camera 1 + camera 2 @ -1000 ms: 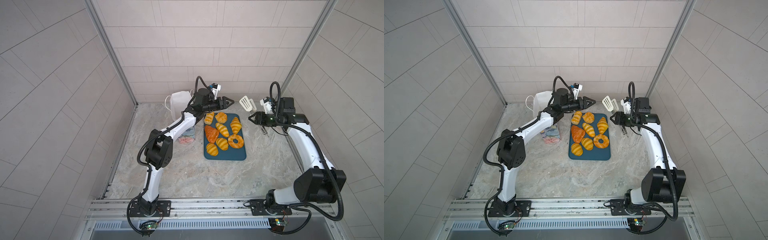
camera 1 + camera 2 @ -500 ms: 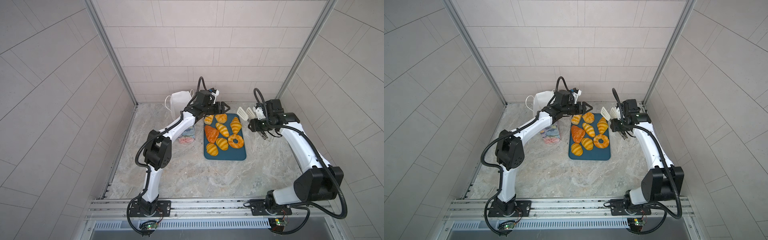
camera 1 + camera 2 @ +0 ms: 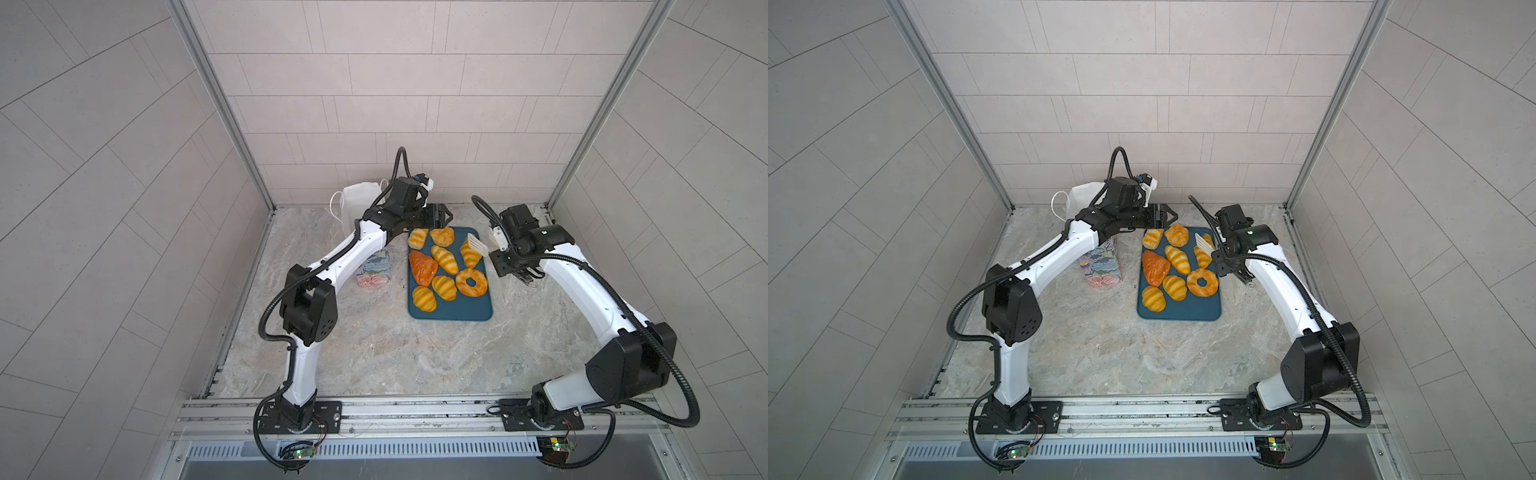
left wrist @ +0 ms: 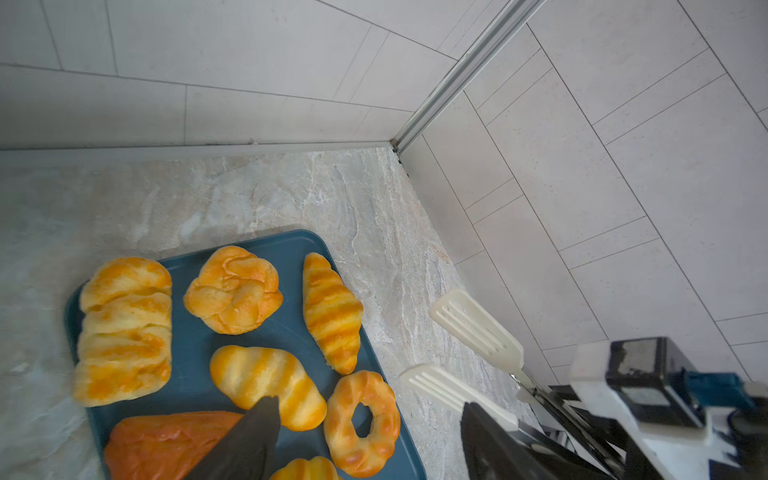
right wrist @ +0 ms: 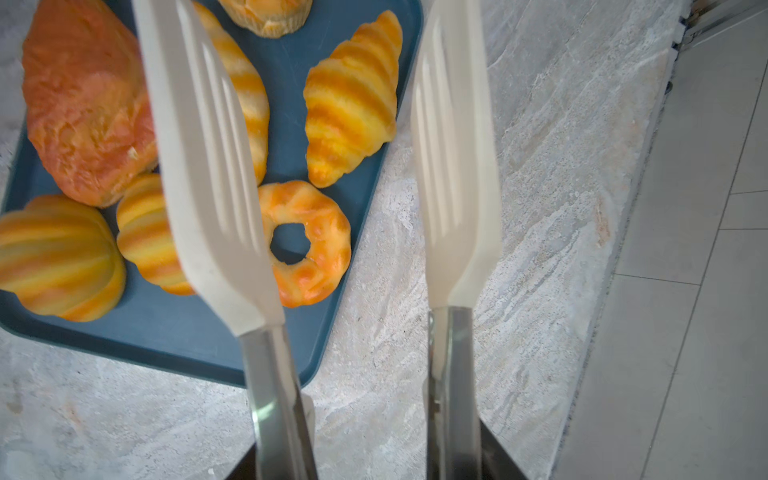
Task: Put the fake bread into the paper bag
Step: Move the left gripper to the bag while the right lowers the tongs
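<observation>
In both top views I see all eight fake bread pieces on the teal tray mid-frame, the paper bag just left. Left wrist: my left gripper gapes empty above them. Right wrist: right gripper grips tongs, blades apart.

- A flat teal tray with rounded corners lay on the tabletop, its long sides running front to back, in both top views.
- A pair of tongs, white slotted paddles on bare metal arms, stood spread apart; one paddle hung over the tray's right edge, the other beside it over the stone.
- The tabletop was pale, veined like marble.
- Grey tiled walls met at aluminium corner posts.
- A metal rail ran along the front edge.
</observation>
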